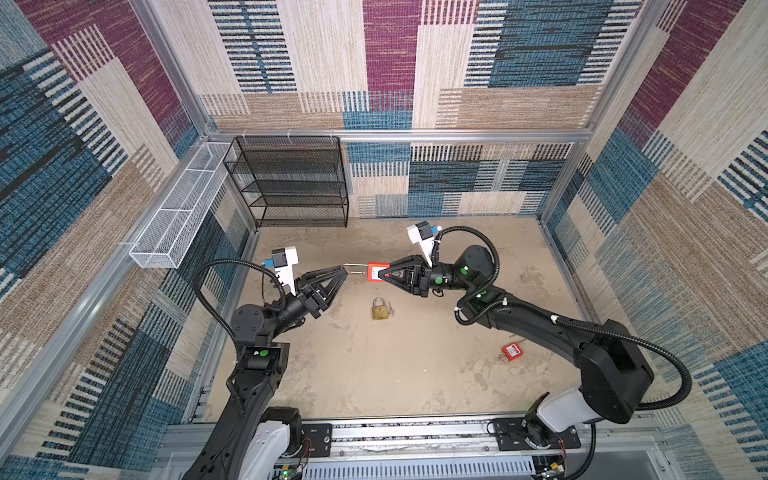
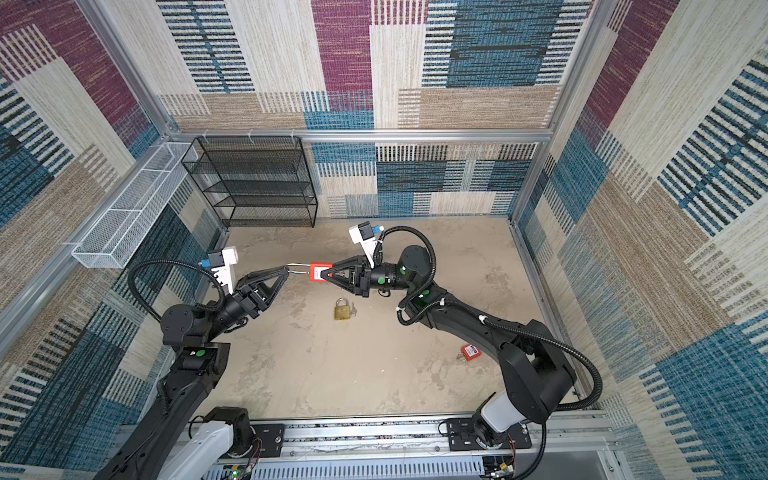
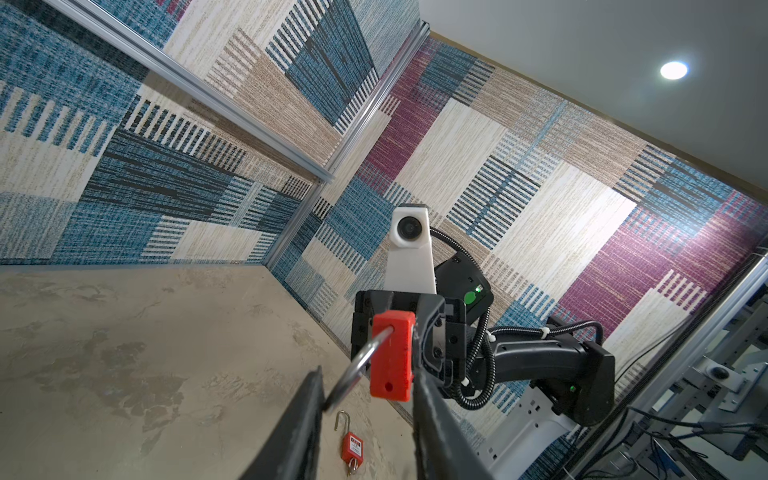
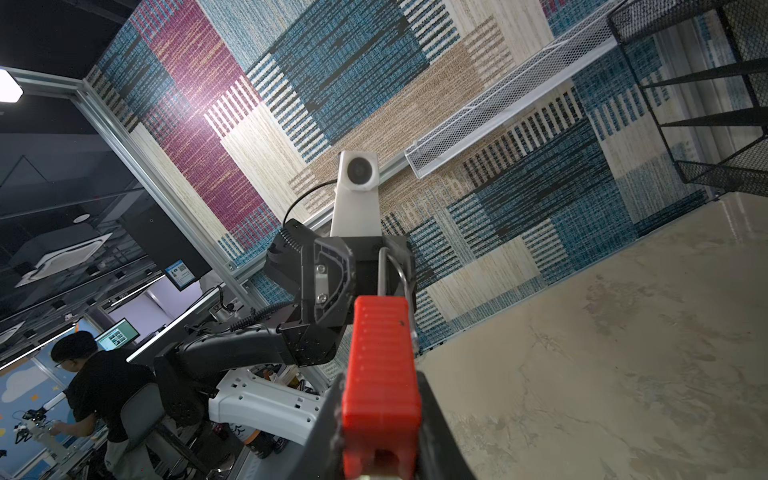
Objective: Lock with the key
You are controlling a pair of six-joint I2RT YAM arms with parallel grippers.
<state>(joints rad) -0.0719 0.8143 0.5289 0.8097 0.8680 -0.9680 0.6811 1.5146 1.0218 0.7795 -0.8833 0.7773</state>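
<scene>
Our right hand (image 1: 385, 275) is clamped on the red padlock (image 1: 375, 272), raised above the worktop (image 1: 415, 374) at 12 o'clock from the brass padlock (image 1: 379, 311). Our left hand (image 1: 344, 271) flanks its shackle (image 3: 357, 366) at 9 o'clock; we cannot tell if it grips.

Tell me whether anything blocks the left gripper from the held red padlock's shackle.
Nothing visible does: the left gripper is at the shackle of the red padlock that the right gripper holds.
</scene>
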